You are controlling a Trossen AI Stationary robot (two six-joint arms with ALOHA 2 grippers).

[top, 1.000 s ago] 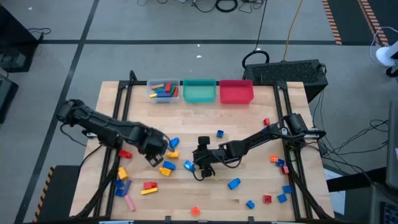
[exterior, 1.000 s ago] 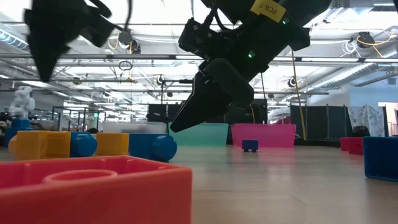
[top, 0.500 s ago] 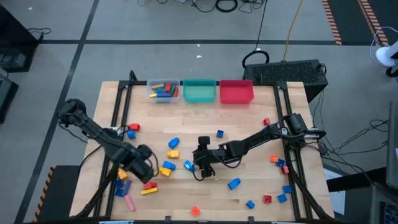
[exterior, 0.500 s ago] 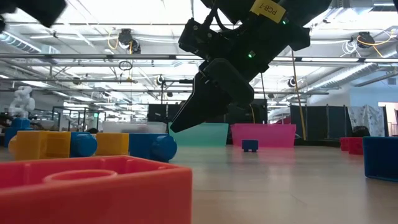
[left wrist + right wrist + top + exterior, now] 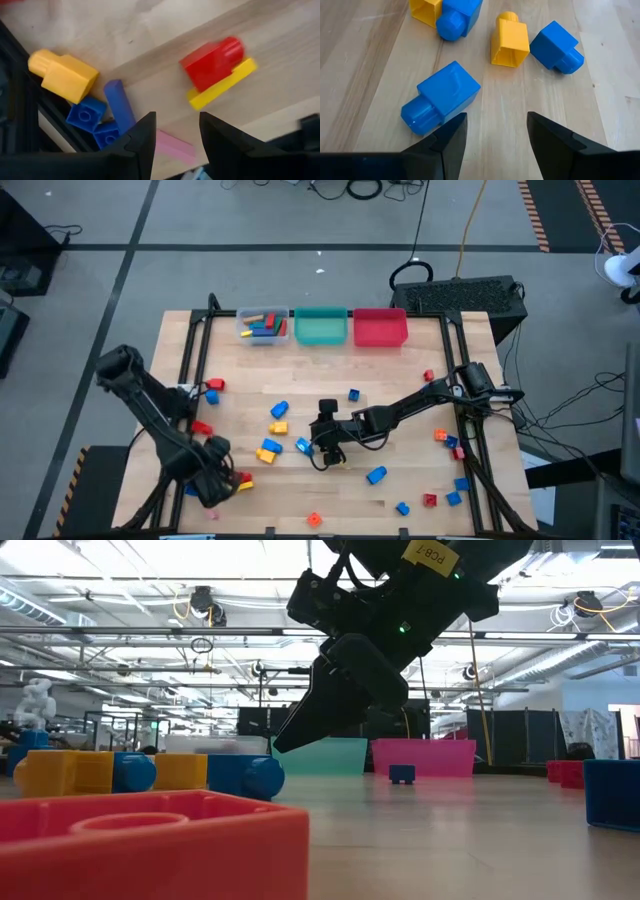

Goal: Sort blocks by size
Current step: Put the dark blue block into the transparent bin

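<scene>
My left gripper (image 5: 215, 483) is open above the near-left cluster of blocks. In the left wrist view its fingers (image 5: 177, 132) stand on either side of a pink bar (image 5: 172, 145), above it. A red brick (image 5: 212, 60) lies against a yellow bar (image 5: 222, 85). Beside them lie a yellow brick (image 5: 65, 75), a blue bar (image 5: 120, 105) and blue bricks (image 5: 87, 112). My right gripper (image 5: 322, 450) is open and empty at mid-table. A blue brick (image 5: 445, 95) lies just ahead of its fingers (image 5: 497, 132), with a yellow brick (image 5: 510, 40) and another blue brick (image 5: 557, 46) beyond.
The clear bin (image 5: 264, 326), holding several blocks, the teal bin (image 5: 320, 327) and the red bin (image 5: 380, 327) stand in a row at the far edge. More blocks lie near the right edge (image 5: 450, 442) and near the front (image 5: 402, 508). A red brick (image 5: 150, 840) fills the low view's foreground.
My left gripper has swung from mid-table toward the table's near left corner and now stands over the blocks there. My right arm has kept still. No block has moved.
</scene>
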